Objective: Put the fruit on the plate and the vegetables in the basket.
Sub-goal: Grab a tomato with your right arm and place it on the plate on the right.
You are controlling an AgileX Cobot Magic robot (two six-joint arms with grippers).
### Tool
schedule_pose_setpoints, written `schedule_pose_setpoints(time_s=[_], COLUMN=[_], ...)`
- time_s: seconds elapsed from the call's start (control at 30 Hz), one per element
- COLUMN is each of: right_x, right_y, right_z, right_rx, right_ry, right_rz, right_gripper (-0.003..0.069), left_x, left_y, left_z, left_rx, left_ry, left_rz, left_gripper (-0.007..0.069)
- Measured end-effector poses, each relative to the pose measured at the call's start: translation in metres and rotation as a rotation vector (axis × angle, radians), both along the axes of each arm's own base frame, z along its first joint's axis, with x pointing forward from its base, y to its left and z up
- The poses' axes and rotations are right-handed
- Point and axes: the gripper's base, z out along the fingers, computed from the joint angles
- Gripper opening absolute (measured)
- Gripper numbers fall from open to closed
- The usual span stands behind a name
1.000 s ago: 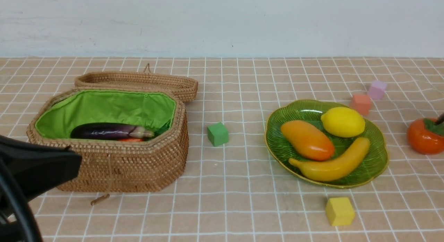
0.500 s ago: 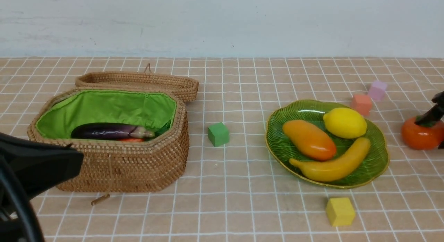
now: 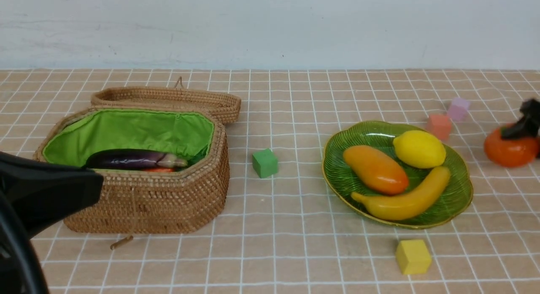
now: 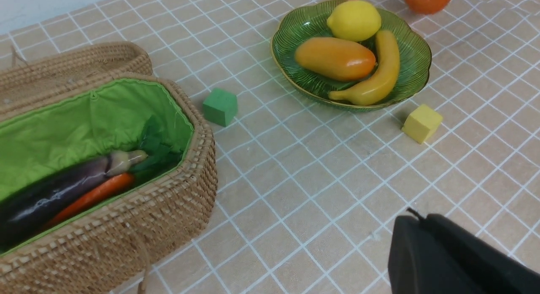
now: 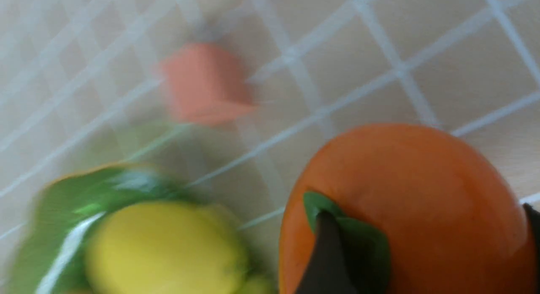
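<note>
My right gripper [image 3: 525, 127] is shut on the orange persimmon [image 3: 509, 151] at its green leaf cap and holds it off the table, right of the green plate [image 3: 339, 178]. In the right wrist view the fingers [image 5: 325, 252] clamp the persimmon [image 5: 405, 188]. The mango [image 3: 374, 169], lemon [image 3: 419, 148] and banana [image 3: 405, 199] lie on the plate. The wicker basket [image 3: 147, 201] stands open at the left with the eggplant [image 3: 126, 159] and carrot [image 3: 158, 170] inside; the gourd is hidden. My left gripper [image 4: 407, 220] is shut and empty in front of the basket.
A green foam cube [image 3: 265, 162] sits between basket and plate. A yellow cube [image 3: 413, 256] lies in front of the plate. An orange-pink cube [image 3: 438, 124] and a purple cube [image 3: 458, 108] lie behind the plate on the right. The basket lid [image 3: 168, 99] lies open behind it.
My right gripper closed on the persimmon's top and lifted it, moving it up and a little left toward the plate. The left arm barely moved.
</note>
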Motion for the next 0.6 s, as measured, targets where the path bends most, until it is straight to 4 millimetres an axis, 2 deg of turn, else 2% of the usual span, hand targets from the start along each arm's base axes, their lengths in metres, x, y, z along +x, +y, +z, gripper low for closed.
schedule_pose_setpoints(time_s=[0.03, 0.1, 0.17, 0.27, 0.33, 0.5, 0.6], right_x=[-0.001, 0.000, 0.004, 0.012, 0.017, 0.025, 0.026], right_y=[0.030, 0.064, 0.094, 0.141, 0.156, 0.177, 0.189], right_z=[0.025, 0.038, 0.039, 0.030, 0.025, 0.017, 0.010], right_rx=[-0.023, -0.040, -0.060, -0.109, -0.156, -0.275, -0.336], right_ry=[-0.049, -0.085, -0.103, -0.129, -0.159, -0.232, -0.249], right_rz=[0.106, 0.221, 0.313, 0.419, 0.435, 0.493, 0.558], right_gripper=[0.0518, 0.0518, 0.0518, 0.0518, 0.0518, 0.0521, 0.0578], left_x=[0.000, 0.000, 0.000, 0.000, 0.000, 0.000, 0.000], left_y=[0.000, 0.000, 0.000, 0.000, 0.000, 0.000, 0.001], left_z=[0.000, 0.000, 0.000, 0.000, 0.000, 0.000, -0.001], left_rx=[0.001, 0.001, 0.001, 0.002, 0.004, 0.006, 0.013], left_ry=[-0.001, -0.004, -0.004, -0.005, -0.005, -0.003, 0.005], left_rz=[0.000, 0.001, 0.001, 0.002, 0.002, 0.002, 0.003], left_gripper=[0.0006, 0.0006, 0.0006, 0.0006, 0.0006, 0.0006, 0.0006])
